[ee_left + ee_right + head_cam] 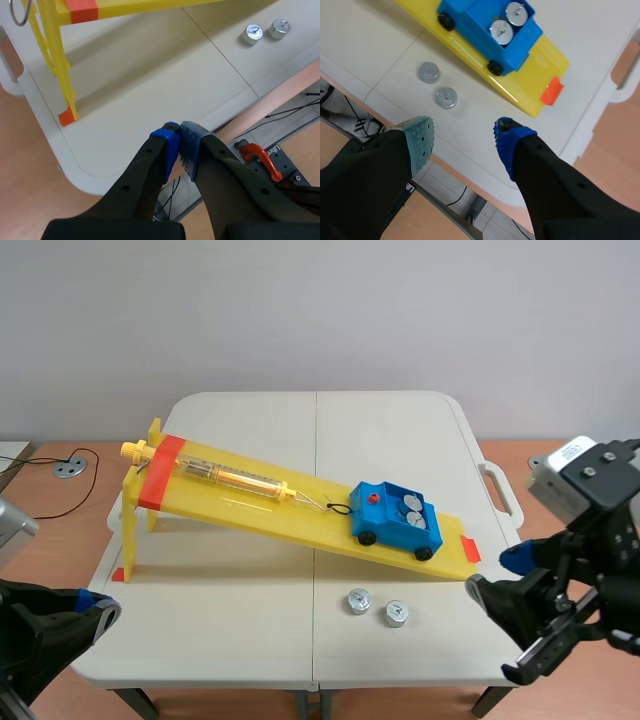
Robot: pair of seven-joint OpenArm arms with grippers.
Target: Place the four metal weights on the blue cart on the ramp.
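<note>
A blue cart (396,520) (490,30) sits low on the yellow ramp (250,495) (530,95), with two metal weights (409,512) (507,22) in its bed. Two more silver weights lie on the white table in front of the ramp, one (358,601) (428,72) (251,34) beside the other (395,614) (446,97) (279,28). My right gripper (492,576) (462,140) stands open over the table's front right edge, near the loose weights and holding nothing. At the front left corner, my left gripper (95,605) (178,145) is shut and empty.
A spring scale (215,474) lies along the ramp, tied to the cart by a cord. Yellow legs (133,510) (57,60) hold up the ramp's high end at the left. Under the table's front edge are an orange-handled clamp (257,157) and cables.
</note>
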